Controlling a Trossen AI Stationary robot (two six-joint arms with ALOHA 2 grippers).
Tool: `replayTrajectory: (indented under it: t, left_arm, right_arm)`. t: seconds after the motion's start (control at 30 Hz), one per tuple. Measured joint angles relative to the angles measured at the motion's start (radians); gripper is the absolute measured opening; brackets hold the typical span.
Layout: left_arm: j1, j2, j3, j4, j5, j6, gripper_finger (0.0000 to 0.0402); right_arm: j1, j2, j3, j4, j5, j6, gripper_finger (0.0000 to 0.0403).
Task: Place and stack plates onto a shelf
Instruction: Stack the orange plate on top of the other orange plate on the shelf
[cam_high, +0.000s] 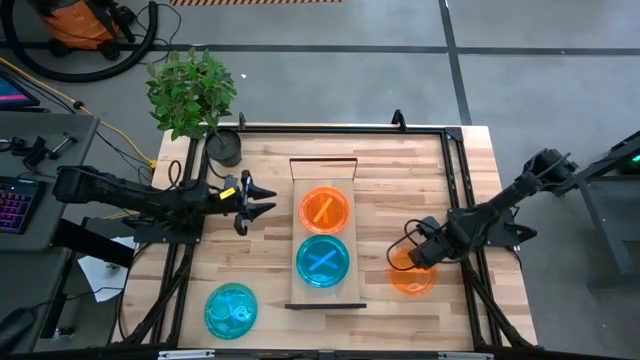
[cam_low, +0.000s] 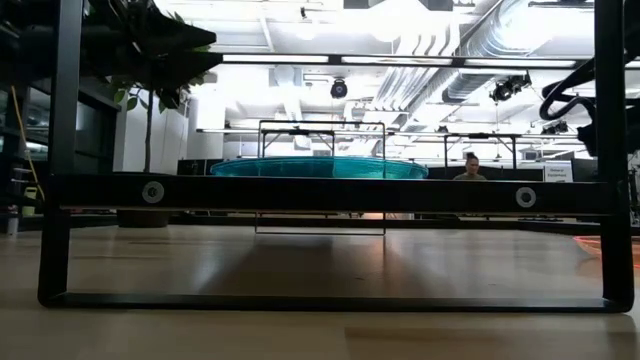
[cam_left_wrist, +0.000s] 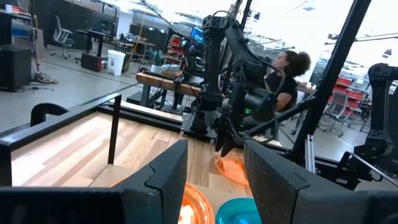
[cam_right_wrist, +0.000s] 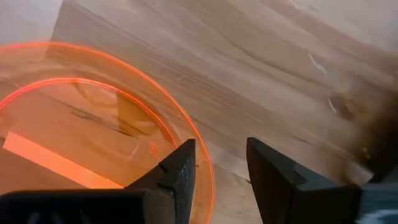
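High view: an orange plate (cam_high: 325, 210) and a blue plate (cam_high: 322, 262) lie on the shelf (cam_high: 323, 168); another blue plate (cam_high: 230, 310) rests on the table (cam_high: 270, 300); left gripper (cam_high: 262, 199) open beside the shelf. Right wrist view: right gripper (cam_right_wrist: 221, 163), fingers parted, straddles the rim of an orange plate (cam_right_wrist: 74, 134) on the table.

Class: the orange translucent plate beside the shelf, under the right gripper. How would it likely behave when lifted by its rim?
The orange translucent plastic plate looks thin, so probably light and slightly flexible. Its glossy rim may slip between the right gripper fingers. Flat and shallow, it is unlikely to roll.
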Motion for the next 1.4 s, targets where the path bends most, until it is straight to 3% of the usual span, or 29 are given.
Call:
replayTrajectory:
  t: [0.33, 0.43, 0.57, 0.77, 1.27, 1.4]
  left_arm:
    - [-0.005, 0.000, 0.000, -0.002, -0.001, -0.001, 0.0148]
    - [-0.010, 0.000, 0.000, -0.003, -0.001, -0.001, 0.0147]
    - [-0.016, 0.000, 0.000, -0.003, -0.001, 0.000, 0.0147]
    - [-0.016, 0.000, 0.000, -0.003, -0.002, 0.000, 0.0147]
    - [-0.016, 0.000, 0.000, -0.002, -0.002, 0.001, 0.0147]
    - [-0.016, 0.000, 0.000, -0.002, -0.002, 0.000, 0.0147]
  right_arm:
    - [0.011, 0.000, -0.001, 0.083, 0.003, -0.052, 0.0119]
    - [0.011, 0.000, -0.001, 0.083, 0.003, -0.052, 0.0088]
    - [0.011, 0.000, -0.001, 0.087, 0.035, -0.053, 0.0012]
    - [0.010, -0.014, -0.001, 0.099, 0.061, -0.054, 0.0002]
    - [0.010, -0.377, -0.001, 0.082, 0.033, -0.159, 0.0000]
    - [0.011, -0.403, -0.001, 0.006, 0.131, -0.112, 0.0000]
